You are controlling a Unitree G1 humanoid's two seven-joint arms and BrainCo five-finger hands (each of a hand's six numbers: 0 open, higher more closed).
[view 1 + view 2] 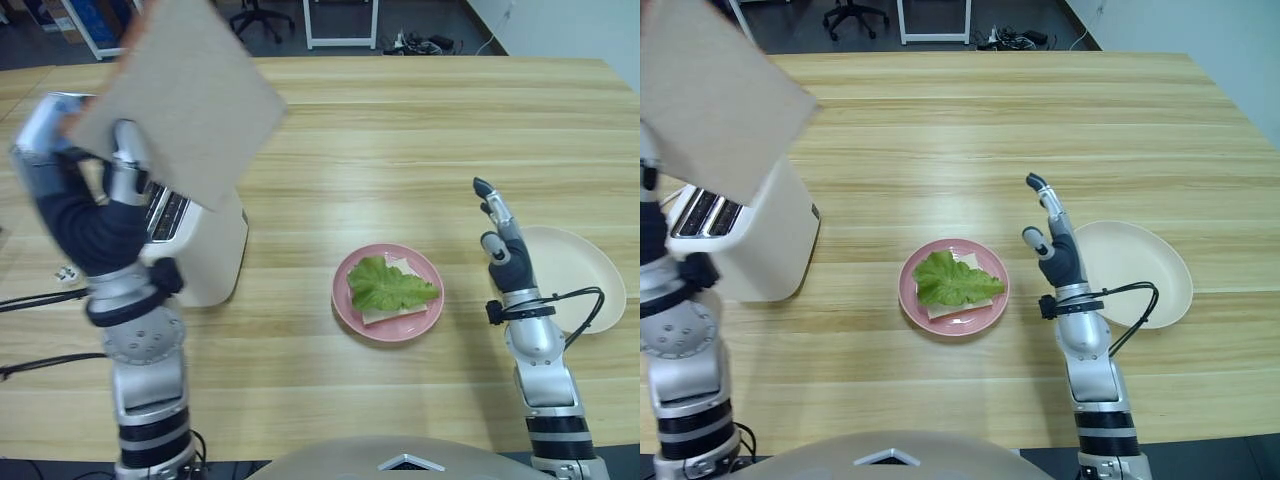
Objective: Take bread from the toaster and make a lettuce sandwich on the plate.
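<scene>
Tan bread slice (185, 95) held high over the toaster (205, 255), at 10 o'clock from the pink plate (340, 300). On that plate, a lower slice (400, 313) with a lettuce leaf (390, 285) lying across it. Judged stage: top slice in transit, sandwich not yet closed.

Risks noted:
- Slip or swing of the slice in the grasp. Cause: hold taken low on one edge only, with most of the slice standing free above the fingers.
- Crooked landing, with one corner hanging off the lower slice. Cause: slice carried tilted, not level.
- Leaf pushed off toward 3 o'clock, or plate shoved along the table (400, 130). Cause: arrival from 9 o'clock with sideways travel instead of a straight descent.
- Knock against the toaster on the way across. Cause: arm passing close over its top.

Hands:
- Left hand (105, 200): fingers curled and clamped on the lower edge of the bread slice, above the toaster's slots.
- Right hand (505, 250): fingers straight and spread, pointing toward 12 o'clock, nothing held; standing at 3 o'clock from the pink plate, just beside the 9 o'clock rim of a cream dish (580, 270). Contact with that rim: none.
</scene>
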